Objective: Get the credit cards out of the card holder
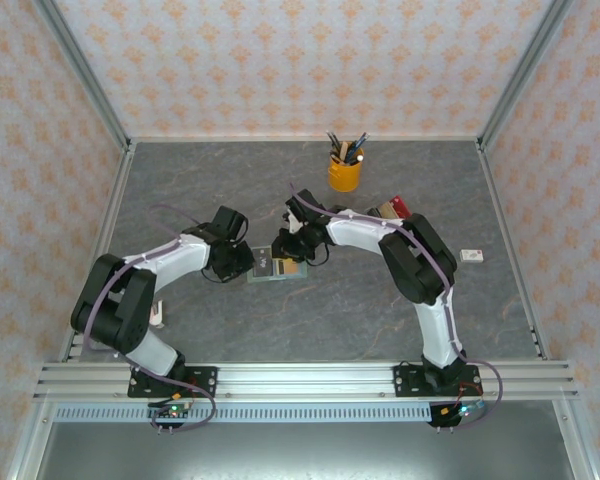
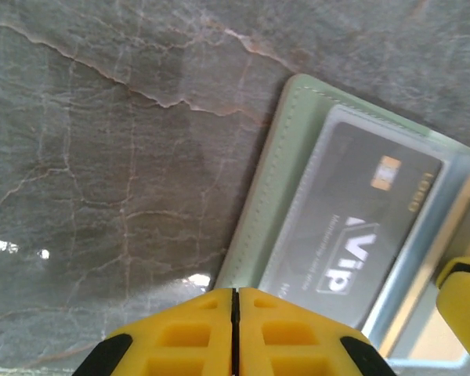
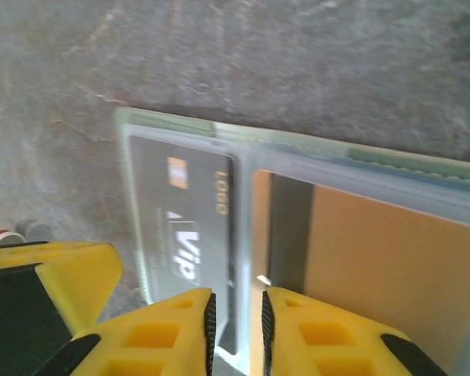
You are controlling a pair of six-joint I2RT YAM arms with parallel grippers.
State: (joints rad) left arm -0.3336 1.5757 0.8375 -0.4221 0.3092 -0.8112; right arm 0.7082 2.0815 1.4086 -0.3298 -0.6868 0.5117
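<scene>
The sage-green card holder (image 1: 270, 266) lies open and flat on the grey table between both grippers. A dark credit card (image 2: 360, 227) marked "Vip" sits under a clear pocket in its left half (image 3: 184, 211). An orange credit card (image 3: 384, 266) with a dark stripe fills the right half. My left gripper (image 2: 235, 294) is shut with nothing in it, its tips at the holder's left green edge (image 2: 274, 196). My right gripper (image 3: 236, 301) stands narrowly open over the clear strip between the two cards, well back from the holder's near edge.
A yellow cup of pens (image 1: 345, 172) stands at the back middle. A cluster of dark, tan and red blocks (image 1: 392, 209) sits behind the right arm. A small white object (image 1: 471, 256) lies at the right.
</scene>
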